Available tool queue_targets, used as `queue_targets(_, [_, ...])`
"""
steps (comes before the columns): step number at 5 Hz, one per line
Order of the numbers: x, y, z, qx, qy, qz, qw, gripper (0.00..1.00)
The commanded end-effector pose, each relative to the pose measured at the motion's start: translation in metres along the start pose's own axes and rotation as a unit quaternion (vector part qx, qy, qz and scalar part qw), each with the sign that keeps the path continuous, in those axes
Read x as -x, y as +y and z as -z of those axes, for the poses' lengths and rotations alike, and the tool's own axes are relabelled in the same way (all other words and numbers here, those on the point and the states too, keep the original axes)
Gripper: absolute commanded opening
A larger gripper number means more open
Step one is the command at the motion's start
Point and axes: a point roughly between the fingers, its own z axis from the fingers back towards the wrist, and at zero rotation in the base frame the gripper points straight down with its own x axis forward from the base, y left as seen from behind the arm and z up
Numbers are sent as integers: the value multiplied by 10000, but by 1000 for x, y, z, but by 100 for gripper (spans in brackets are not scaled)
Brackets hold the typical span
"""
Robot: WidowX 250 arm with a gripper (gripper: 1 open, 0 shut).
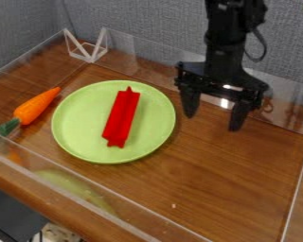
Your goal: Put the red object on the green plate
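The red object, a bright red bar with jagged ends, lies flat on the green plate, running from the plate's far rim toward its middle. The plate rests on the wooden tabletop at the left centre. My gripper hangs over the bare wood to the right of the plate, clear of its rim. Its two black fingers point down, spread wide apart, with nothing between them.
An orange carrot with a green top lies on the wood left of the plate. A small white wire stand sits at the back left. Clear acrylic walls fence the table's edges.
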Motion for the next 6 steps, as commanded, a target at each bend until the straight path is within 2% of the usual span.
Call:
queue_targets(1, [2, 3, -12, 15, -263, 106, 9996, 100])
queue_targets(3, [2, 36, -22, -43, -392, -281, 9988, 100])
queue_targets(4, [6, 24, -23, 57, -435, -29, 9990, 100])
queue_targets(6, [12, 6, -24, 71, -509, 432, 9977, 100])
